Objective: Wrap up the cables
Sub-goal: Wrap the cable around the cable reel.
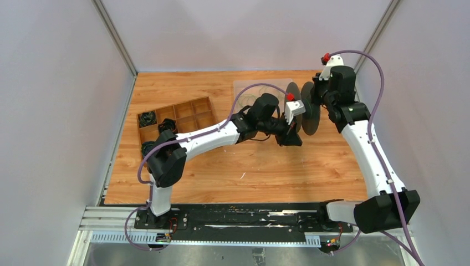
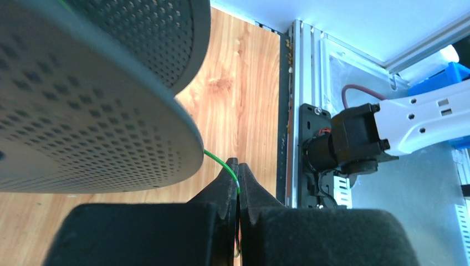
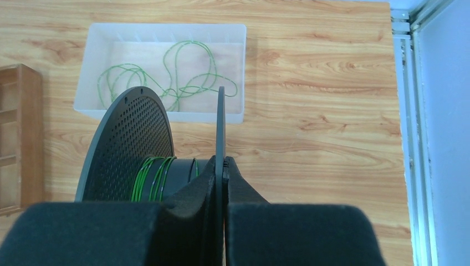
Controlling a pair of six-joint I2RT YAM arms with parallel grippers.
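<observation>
A black perforated spool (image 1: pixel 306 108) is held upright above the table. My right gripper (image 3: pixel 223 162) is shut on the spool's near flange (image 3: pixel 220 124); a few turns of thin green cable (image 3: pixel 151 176) lie on its hub. My left gripper (image 2: pixel 239 164) is shut on a thin green cable (image 2: pixel 220 160) that runs from the spool's flange (image 2: pixel 83 111) into the fingertips. In the top view the left gripper (image 1: pixel 290 138) sits just below and left of the spool. More green cables (image 3: pixel 177 75) lie in loose loops in a clear tray (image 3: pixel 161 30).
The clear tray (image 1: pixel 244 84) stands at the back of the table behind the spool. A wooden compartment box (image 1: pixel 177 116) holding small black cord bundles stands at the left. Purple arm cords arc over both arms. Grey walls close in the sides.
</observation>
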